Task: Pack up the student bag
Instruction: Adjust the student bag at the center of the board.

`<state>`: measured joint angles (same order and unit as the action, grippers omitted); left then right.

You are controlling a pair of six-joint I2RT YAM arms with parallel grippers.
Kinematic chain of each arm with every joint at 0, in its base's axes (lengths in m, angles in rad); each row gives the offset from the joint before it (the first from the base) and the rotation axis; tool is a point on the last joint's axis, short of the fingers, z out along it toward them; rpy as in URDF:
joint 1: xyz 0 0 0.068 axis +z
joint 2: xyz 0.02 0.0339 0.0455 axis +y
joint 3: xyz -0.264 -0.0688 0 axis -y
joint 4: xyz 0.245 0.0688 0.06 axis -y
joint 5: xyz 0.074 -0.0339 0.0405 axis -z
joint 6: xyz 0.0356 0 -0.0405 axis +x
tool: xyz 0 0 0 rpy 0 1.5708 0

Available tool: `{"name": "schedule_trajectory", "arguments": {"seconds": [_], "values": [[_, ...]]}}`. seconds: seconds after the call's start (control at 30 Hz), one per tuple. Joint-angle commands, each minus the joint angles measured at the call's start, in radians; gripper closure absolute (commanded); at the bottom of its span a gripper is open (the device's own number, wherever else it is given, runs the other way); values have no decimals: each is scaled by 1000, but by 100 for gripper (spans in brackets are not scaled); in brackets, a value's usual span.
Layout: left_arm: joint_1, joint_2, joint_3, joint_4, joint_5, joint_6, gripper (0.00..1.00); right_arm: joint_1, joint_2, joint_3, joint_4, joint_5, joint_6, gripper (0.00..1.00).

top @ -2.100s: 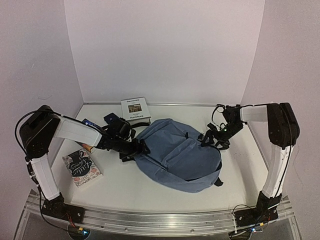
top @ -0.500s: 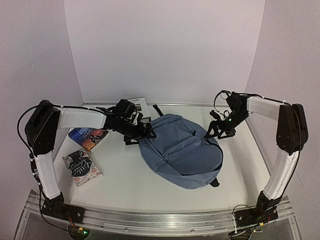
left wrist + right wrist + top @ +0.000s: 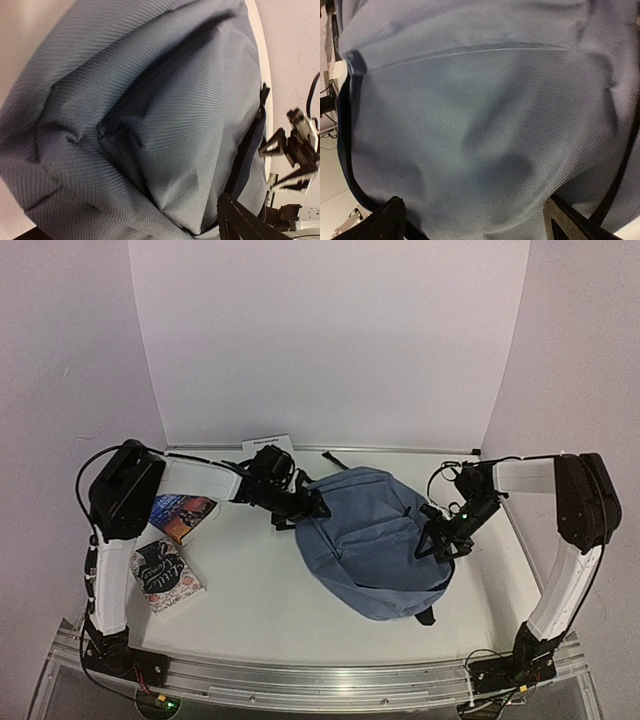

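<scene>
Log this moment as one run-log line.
student bag: lying flat | left gripper: open, at bag's far-left edge | right gripper: open, at bag's right side | floral book, blue book, white book: outside bag

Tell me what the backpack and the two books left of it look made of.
The backpack: woven synthetic-looking cloth, matte; fine diagonal weave and soft folds show up close. The patterned book and blue book: likely paper with printed covers; too small to judge finish.
</scene>
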<state>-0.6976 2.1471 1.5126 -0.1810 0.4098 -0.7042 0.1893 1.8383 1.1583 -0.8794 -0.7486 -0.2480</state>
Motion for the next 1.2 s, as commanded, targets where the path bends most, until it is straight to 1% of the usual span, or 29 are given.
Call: {"name": "schedule_trajectory", "arguments": {"seconds": [0.0, 0.1, 0.17, 0.23, 0.37, 0.47, 0.53, 0.67, 0.83, 0.87, 0.97, 1.03, 1.13, 1.17], "values": [[28, 171, 401, -117, 38, 139, 9, 64, -127, -14, -69, -160, -61, 4], [63, 231, 584, -219, 21, 156, 4, 119, -197, 3, -92, -195, -56, 2], [94, 210, 620, -237, 3, 150, 1, 121, -239, 51, -102, -195, -34, 2], [121, 163, 593, -244, -20, 144, 0, 110, -274, 106, -106, -157, -5, 2], [139, 22, 441, -244, -102, 165, 0, 18, -298, 216, -105, -85, 25, 2], [136, -50, 278, -205, -52, 139, 1, -48, -254, 266, -106, 26, 16, 2], [118, -100, 146, -168, -32, 122, 2, -85, -200, 297, -108, 97, 6, 2], [41, -192, -79, -67, -25, 92, 2, -131, -59, 358, -104, 204, -33, 2], [-20, -193, -208, 40, 8, 33, 4, -163, 135, 459, -98, 243, -20, 2], [-28, -186, -221, 56, 15, 27, 5, -165, 159, 463, -95, 243, -22, 3], [-34, -158, -243, 120, 63, 4, 12, -166, 203, 447, -90, 216, -35, 13], [-34, -125, -223, 130, 69, -2, 17, -166, 207, 411, -87, 179, -40, 17], [-27, -71, -157, 117, 72, 8, 29, -166, 185, 328, -76, 117, -44, 28], [-21, -42, -131, 109, 94, 24, 37, -166, 166, 285, -67, 90, -45, 34]]}}
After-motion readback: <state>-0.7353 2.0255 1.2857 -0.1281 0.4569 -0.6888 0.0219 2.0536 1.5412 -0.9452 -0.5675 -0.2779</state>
